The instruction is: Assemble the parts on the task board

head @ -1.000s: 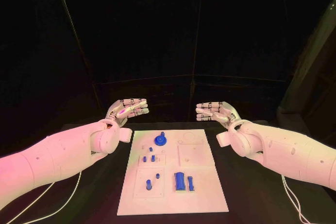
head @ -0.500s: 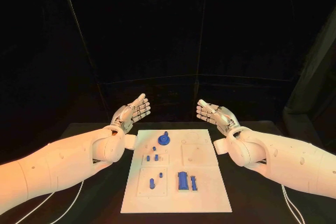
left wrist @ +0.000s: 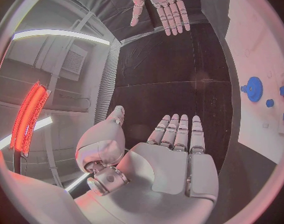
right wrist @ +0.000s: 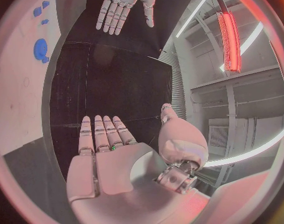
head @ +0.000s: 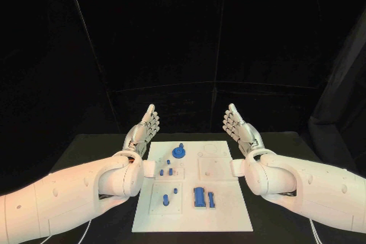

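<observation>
The white task board [head: 221, 204] lies in the middle of the black table. On it are a round blue gear-like part [head: 179, 151] at the far end, several small blue pegs [head: 165, 172] in the middle and two longer blue blocks [head: 203, 197] nearer me. My left hand [head: 143, 128] is raised beside the board's far left corner, fingers straight and together, holding nothing. My right hand [head: 239, 128] mirrors it at the far right corner, also flat and empty. The left wrist view shows the flat left palm [left wrist: 170, 157], the right hand [left wrist: 161, 5] and the gear [left wrist: 254, 88].
The black table [head: 91, 148] extends on both sides of the board under my two arms. A dark curtain closes off the back. In the right wrist view the board [right wrist: 20, 84] runs along one side with the gear [right wrist: 40, 50] on it.
Both hands have uncurled from loosely bent fingers to straight, flat poses with the palms turned toward each other. The parts on the board have not moved.
</observation>
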`<action>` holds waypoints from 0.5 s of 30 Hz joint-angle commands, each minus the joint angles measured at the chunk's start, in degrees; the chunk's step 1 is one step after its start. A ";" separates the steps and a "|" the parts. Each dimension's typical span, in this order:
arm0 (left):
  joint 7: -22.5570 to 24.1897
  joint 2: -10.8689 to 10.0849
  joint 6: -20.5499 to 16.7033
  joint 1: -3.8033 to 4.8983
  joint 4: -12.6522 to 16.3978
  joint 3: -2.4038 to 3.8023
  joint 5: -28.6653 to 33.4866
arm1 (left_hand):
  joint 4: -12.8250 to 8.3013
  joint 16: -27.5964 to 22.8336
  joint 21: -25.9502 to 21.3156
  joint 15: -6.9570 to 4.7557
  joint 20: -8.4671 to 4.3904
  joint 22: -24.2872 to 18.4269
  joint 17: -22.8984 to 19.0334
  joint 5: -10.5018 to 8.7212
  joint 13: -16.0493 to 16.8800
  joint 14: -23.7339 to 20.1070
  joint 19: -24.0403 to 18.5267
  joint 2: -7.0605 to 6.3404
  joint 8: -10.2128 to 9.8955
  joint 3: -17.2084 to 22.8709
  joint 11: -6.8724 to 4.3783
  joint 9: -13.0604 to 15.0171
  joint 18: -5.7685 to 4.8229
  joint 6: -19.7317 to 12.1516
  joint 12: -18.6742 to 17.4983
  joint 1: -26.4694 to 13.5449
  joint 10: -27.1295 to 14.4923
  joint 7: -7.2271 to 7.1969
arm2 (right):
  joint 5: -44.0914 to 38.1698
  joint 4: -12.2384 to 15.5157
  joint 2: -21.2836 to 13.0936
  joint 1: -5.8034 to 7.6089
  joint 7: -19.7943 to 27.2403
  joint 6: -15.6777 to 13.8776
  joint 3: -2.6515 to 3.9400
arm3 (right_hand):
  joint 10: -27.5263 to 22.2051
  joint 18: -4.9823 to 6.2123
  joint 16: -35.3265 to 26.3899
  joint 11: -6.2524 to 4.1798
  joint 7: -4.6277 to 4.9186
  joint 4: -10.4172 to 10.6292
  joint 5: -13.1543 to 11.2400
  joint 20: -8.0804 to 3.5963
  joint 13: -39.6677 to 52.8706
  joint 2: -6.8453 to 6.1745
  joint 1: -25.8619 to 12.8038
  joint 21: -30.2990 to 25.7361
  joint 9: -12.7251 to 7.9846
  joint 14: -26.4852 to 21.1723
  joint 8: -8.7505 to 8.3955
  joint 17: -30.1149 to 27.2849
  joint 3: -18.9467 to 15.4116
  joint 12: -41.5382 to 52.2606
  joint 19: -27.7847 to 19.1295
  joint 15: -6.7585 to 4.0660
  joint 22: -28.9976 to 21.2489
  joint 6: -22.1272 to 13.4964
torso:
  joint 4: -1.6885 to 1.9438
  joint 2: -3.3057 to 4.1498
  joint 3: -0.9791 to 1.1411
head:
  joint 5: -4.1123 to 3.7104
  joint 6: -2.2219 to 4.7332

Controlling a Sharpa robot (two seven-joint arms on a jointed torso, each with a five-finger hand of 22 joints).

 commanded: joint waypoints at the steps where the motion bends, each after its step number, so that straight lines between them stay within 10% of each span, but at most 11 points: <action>1: 1.74 -0.23 -6.34 -0.09 0.91 0.21 -1.77 | 0.00 -1.10 -0.23 -0.22 -2.23 -2.86 -0.21 -0.22 -0.07 -5.21 -4.67 0.00 -0.46 -4.07 -0.35 -0.10 -2.13 -5.31 -0.42 -6.97 -5.69 -0.65 | 2.12 0.25 -0.04 0.10 2.04 -3.99 0.08 | -5.52 -2.14 -0.26 -0.55 -0.62 0.02 -0.36 -2.32 -0.29 -0.02 -7.67 -0.38 -0.27 -5.67 -0.22 -0.20 0.34 -0.42 -5.09 -0.19 -0.17 -4.95 | 0.00 0.01 0.00 | 0.00 -0.01; 15: 1.74 -0.24 -6.38 -0.10 0.94 0.21 -1.78 | 0.00 -1.10 -0.23 -0.22 -2.23 -2.86 -0.21 -0.22 -0.07 -9.93 -8.75 0.00 -0.46 -4.07 -0.35 -0.10 -2.13 -10.07 -0.42 -13.24 -10.82 -0.65 | 2.12 0.25 -0.04 0.10 2.04 -3.99 0.08 | -10.49 -2.14 -0.26 -0.55 -0.62 0.02 -0.36 -2.32 -0.29 -0.02 -14.61 -0.38 -0.27 -10.81 -0.22 -0.20 0.34 -0.42 -9.81 -0.19 -0.17 -9.36 | 0.00 0.01 0.00 | 0.00 -0.01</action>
